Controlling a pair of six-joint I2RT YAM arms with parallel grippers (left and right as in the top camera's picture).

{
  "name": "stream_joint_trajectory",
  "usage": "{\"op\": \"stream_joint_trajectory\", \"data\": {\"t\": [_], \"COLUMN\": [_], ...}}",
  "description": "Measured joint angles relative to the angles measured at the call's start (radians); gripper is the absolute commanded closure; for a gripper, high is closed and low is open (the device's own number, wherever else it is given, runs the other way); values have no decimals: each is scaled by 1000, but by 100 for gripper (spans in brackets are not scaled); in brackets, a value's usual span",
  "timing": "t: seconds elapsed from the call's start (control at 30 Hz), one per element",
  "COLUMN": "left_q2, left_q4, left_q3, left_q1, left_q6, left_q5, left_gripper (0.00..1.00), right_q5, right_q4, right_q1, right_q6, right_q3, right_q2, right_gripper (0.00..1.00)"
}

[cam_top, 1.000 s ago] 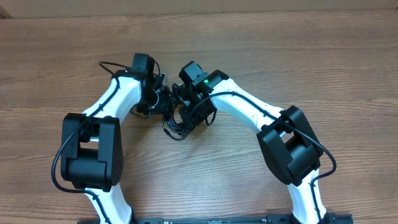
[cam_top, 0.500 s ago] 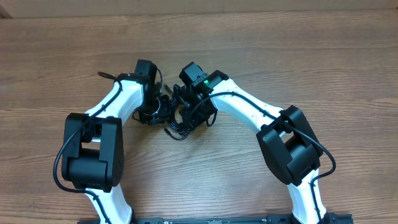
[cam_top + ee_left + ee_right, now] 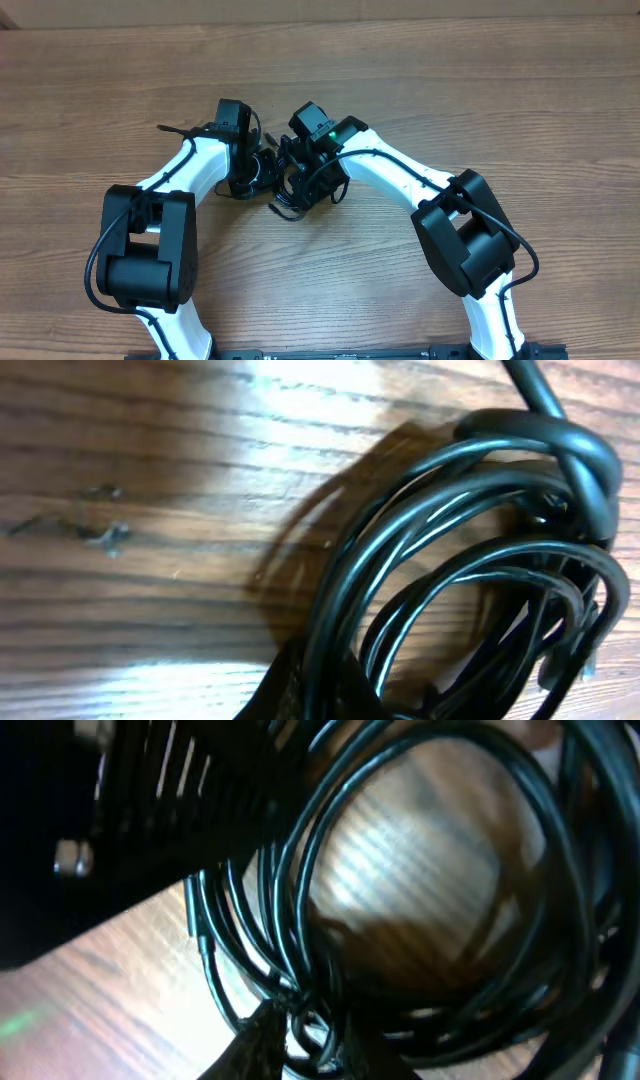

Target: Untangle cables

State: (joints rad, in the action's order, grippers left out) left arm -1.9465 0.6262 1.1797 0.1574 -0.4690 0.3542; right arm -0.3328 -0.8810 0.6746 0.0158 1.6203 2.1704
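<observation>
The cable bundle (image 3: 287, 203) lay on the wooden table (image 3: 420, 80) as a tight coil of thin black cords, its loops stacked on one another. In the left wrist view one strand wrapped over the others in a knot (image 3: 585, 455) at the coil's far edge, which is probably why the coil kept its shape.

Just left of the bundle, the left gripper (image 3: 262, 170) was closed. The loops ran down into its fingertip (image 3: 275, 690), so it appeared to pinch a few strands at the bundle's near edge, most likely to anchor that side.

Just right of the bundle and touching it, the right gripper (image 3: 297, 180) sat low over the coil. Its wrist view showed several loops crossing close in front of the camera and gathering at its dark fingertip (image 3: 255, 1040), but whether the jaws were clamped on a cord or parted could not be told.

With one arm on each side of the bundle, the coil could be drawn apart; no cord had yet been freed.
</observation>
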Motion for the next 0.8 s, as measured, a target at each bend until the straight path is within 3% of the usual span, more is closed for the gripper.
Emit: {"op": "stream_joint_trajectory", "data": {"t": [0.53,0.8], "left_q2": [0,0], "left_q4": [-54,-56], "left_q3": [-7,-7], "left_q1": [-68,-68], "left_q6": [91,122], "left_q5": [14,14], "left_gripper": [96,96], "right_q5": [89,51], "right_q4": [154,107], "right_q1": [0,0], "right_q6": [-116,-120], "right_q3": [-13,-13], "right_q2": [0,0], "right_gripper": [76,76]}}
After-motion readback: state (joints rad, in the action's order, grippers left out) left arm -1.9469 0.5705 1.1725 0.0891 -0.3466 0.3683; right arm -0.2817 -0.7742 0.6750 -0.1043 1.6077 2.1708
